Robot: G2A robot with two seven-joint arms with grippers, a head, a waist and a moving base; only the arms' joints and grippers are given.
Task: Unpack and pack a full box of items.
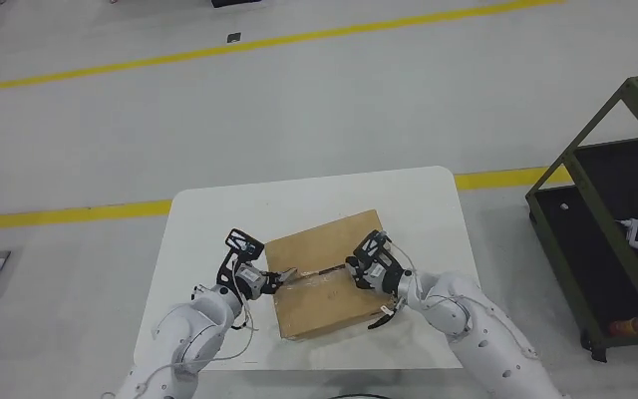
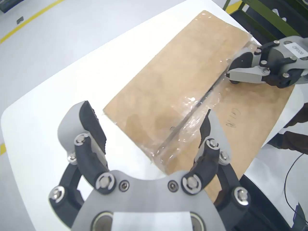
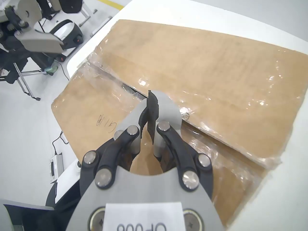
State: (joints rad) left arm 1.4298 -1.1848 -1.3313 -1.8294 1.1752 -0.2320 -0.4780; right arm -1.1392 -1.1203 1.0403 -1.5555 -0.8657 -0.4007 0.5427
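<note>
Box (image 1: pixel 324 271), one, taped; left pincer (image 2: pixel 148 115) spread, right pincer (image 3: pixel 151 103) closed.

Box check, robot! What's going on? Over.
Left gripper open, off box's left end. Right gripper shut, at seam. Box flaps down. Crinkled tape covers seam.

Left claw (image 1: pixel 282 276) hovers off box's left end, right claw (image 1: pixel 350 267) sits atop box (image 1: pixel 321 301).

From my remote station I see a pale grey floor (image 1: pixel 329 110) crossed by two yellow lines (image 1: pixel 269 42), a white round-cornered counter (image 1: pixel 204 234) standing on it, and a dark green metal shelf cart (image 1: pixel 588 229) off the counter's right side, all evenly lit.
</note>
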